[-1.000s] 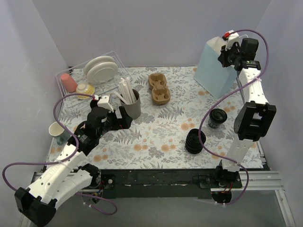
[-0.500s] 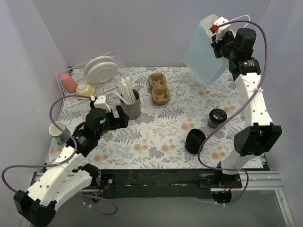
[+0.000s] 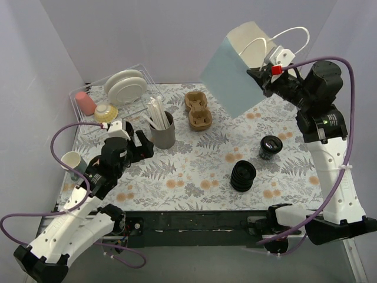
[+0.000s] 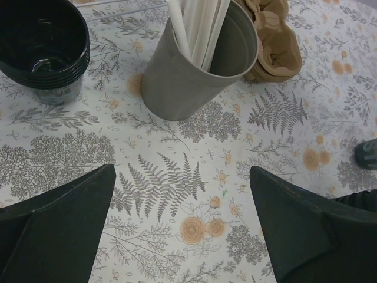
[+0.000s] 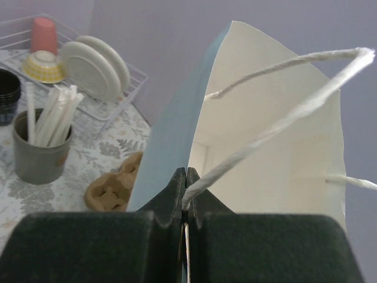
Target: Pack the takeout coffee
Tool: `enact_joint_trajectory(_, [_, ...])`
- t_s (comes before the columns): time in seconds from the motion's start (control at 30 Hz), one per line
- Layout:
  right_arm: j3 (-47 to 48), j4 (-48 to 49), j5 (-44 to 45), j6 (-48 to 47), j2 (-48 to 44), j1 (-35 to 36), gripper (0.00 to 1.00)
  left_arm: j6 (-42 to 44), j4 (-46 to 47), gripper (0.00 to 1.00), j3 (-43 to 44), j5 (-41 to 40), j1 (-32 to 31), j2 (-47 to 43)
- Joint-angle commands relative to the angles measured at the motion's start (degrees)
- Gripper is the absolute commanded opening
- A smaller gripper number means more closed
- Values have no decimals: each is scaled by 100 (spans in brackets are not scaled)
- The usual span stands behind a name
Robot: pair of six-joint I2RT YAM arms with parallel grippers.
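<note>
Bag (image 3: pixel 232 76) of blue paper hangs tilted, pinched by right gripper (image 5: pixel 186 177); set it upright below; left gripper (image 4: pixel 182 174) spread.

The white-and-black left arm stretches low and forward, its black two-finger left gripper (image 4: pixel 181 175) angled downward, jaws spread wide. The right arm rears up tall, elbow bent, its right gripper (image 5: pixel 186 178) pinched tight on the rim of a pale blue paper bag (image 3: pixel 227 76).

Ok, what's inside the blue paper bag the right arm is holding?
Only bare white walls show inside the paper bag, under its cord handles. The right pincer, shut on the bag's rim, hides the bottom, so I can't tell what lies there.
</note>
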Motion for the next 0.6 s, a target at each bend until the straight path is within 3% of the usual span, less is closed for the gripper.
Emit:
enact_joint_trajectory(0.0, [-267, -203, -455, 135, -131, 446, 1, -410, -705, 98, 817, -132, 5, 42])
enact_joint_trajectory(0.3, [-1567, -222, -525, 239, -826, 1439, 1, -806, -2261, 98, 3233, 44, 5, 832])
enact_joint_trajectory(0.57, [-2420, 76, -218, 301, -1020, 2765, 1, -938, -2807, 98, 3913, 185, 5, 974])
